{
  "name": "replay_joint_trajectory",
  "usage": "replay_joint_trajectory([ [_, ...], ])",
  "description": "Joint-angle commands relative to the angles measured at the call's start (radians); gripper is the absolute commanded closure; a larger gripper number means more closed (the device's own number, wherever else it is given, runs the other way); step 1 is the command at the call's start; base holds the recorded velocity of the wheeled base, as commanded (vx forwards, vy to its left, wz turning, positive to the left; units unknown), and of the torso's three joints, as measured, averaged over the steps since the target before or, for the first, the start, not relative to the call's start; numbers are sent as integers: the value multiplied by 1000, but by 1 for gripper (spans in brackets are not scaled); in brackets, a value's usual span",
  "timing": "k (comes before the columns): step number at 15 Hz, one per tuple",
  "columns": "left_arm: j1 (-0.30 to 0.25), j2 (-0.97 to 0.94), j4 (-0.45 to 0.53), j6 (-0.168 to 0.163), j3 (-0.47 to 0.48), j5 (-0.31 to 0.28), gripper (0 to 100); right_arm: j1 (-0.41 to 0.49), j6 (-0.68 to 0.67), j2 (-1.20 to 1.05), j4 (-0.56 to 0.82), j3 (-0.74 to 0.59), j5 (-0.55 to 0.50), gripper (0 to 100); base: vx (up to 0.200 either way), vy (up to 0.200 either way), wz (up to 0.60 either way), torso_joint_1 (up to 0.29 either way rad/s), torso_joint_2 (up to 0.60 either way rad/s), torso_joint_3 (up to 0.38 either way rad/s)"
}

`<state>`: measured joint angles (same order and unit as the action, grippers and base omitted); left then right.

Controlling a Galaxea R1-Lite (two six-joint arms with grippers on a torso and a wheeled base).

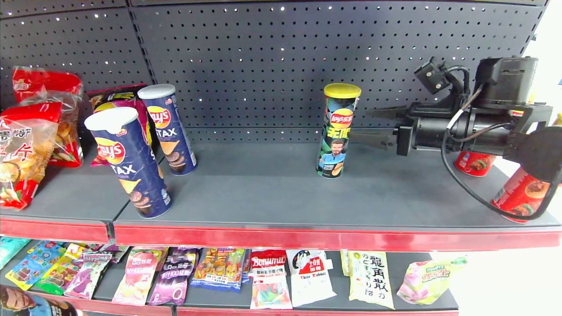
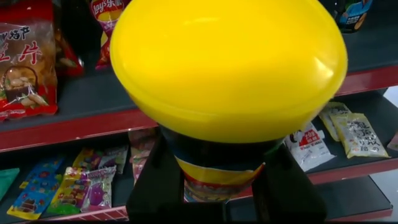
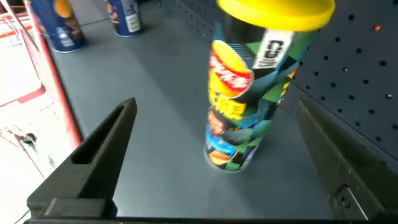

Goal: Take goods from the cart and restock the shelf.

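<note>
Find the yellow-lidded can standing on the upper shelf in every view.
Head view: the yellow-lidded can stands mid-shelf, beside the right pincer.
Right wrist view: the can stands between that pincer's open fingers.
Left wrist view: probably the dark base on the shelf beyond the held can.
Shared landmark: the red shelf edge.
</note>
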<state>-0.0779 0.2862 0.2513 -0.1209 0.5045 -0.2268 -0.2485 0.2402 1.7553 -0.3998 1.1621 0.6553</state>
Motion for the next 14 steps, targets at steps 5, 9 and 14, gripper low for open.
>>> replay_joint_trajectory([
  [5,0,16,0,0,0,0,100,18,-1,104,2,59,35,0,0,0,0,0,0,0],
  [9,0,14,0,0,0,0,100,37,1,142,2,105,37,0,0,0,0,0,0,0],
  [14,0,16,0,-2,2,0,100,31,-1,181,4,159,69,0,0,0,0,0,0,0],
])
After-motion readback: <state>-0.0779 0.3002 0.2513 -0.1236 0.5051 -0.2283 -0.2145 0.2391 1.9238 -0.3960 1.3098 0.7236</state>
